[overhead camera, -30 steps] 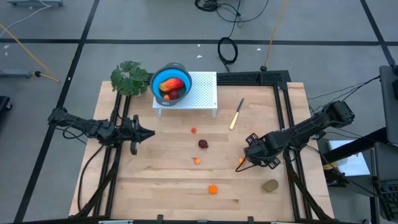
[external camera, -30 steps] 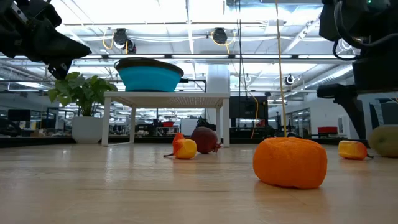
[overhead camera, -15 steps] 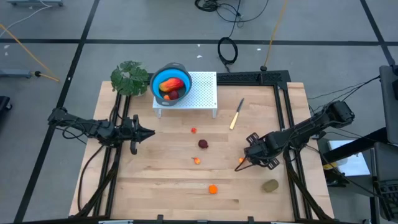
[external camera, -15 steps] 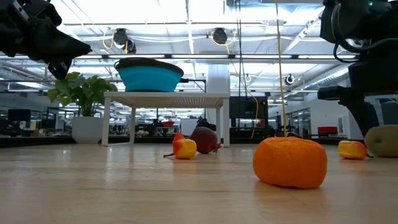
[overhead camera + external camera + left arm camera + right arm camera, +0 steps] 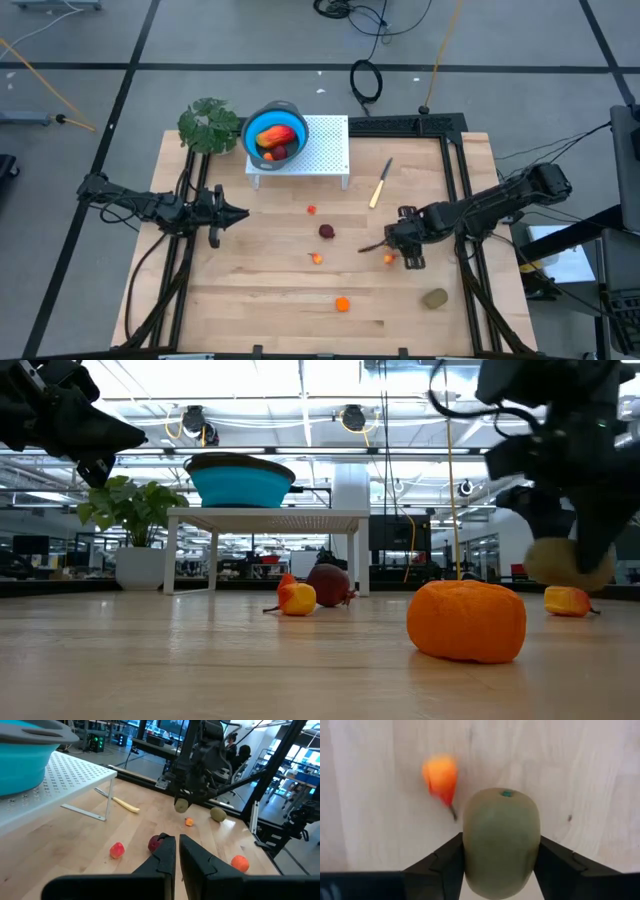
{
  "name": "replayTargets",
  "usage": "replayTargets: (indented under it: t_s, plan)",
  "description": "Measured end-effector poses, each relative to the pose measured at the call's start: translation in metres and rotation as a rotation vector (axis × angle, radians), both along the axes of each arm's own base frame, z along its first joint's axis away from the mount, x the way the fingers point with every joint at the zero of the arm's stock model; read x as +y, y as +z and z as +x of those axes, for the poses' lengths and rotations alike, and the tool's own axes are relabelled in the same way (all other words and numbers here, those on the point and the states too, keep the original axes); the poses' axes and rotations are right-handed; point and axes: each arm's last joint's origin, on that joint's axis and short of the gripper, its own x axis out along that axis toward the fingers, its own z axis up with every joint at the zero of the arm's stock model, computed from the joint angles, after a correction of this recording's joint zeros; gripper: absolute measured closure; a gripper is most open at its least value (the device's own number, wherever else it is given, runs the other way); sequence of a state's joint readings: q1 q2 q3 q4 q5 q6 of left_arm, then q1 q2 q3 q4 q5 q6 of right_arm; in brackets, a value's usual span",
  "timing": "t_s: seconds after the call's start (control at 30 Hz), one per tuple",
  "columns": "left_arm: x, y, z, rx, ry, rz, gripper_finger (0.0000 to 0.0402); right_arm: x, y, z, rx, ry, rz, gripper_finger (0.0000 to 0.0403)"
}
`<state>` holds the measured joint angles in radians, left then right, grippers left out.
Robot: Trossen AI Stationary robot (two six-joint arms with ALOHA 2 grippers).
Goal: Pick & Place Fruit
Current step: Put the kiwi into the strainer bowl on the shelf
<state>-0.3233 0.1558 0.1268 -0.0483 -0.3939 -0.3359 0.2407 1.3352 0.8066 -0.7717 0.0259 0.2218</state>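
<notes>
I see my right gripper (image 5: 398, 240) right of centre, above a small orange fruit (image 5: 388, 259). My left gripper (image 5: 232, 213) waits at centre left. An olive fruit (image 5: 434, 298) lies lower right.

A pale wooden counter (image 5: 260, 290) with plank seams fills the lower middle of the high view, standing on a grey floor (image 5: 200, 40) crossed by dark lines. A yellow cable (image 5: 40, 85) trails across the upper left, and coiled black cables (image 5: 366, 80) lie at the upper centre. In the low view, the room behind is a large open hall with bright ceiling lights (image 5: 300, 380), overhead beams and distant desks (image 5: 60, 565) along the far side.
</notes>
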Motion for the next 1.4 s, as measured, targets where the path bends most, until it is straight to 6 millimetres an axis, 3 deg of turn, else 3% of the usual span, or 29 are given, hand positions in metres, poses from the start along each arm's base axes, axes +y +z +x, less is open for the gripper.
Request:
replayTargets:
  t_s: [0.3,0.5,0.7,1.0,1.4]
  plan:
    - [0.000,0.000,0.000,0.002,0.000,0.000,0.0380,-0.011,0.023,0.034,-0.374,-0.356,0.290,0.0218]
    - [0.000,0.000,0.000,0.002,-0.002,0.000,0.0380,-0.021,0.049,0.060,-0.680,-0.450,0.528,0.0222]
    - [0.000,-0.001,0.000,0.004,-0.003,-0.002,0.0380,-0.033,0.071,0.072,-0.901,-0.570,0.703,0.0218]
    - [0.000,-0.001,0.000,0.005,-0.003,-0.001,0.0380,-0.043,0.088,0.077,-1.064,-0.854,0.907,0.0216]
    - [0.000,-0.001,0.000,0.008,-0.002,-0.015,0.0380,-0.048,0.100,0.078,-1.127,-1.169,1.223,0.0214]
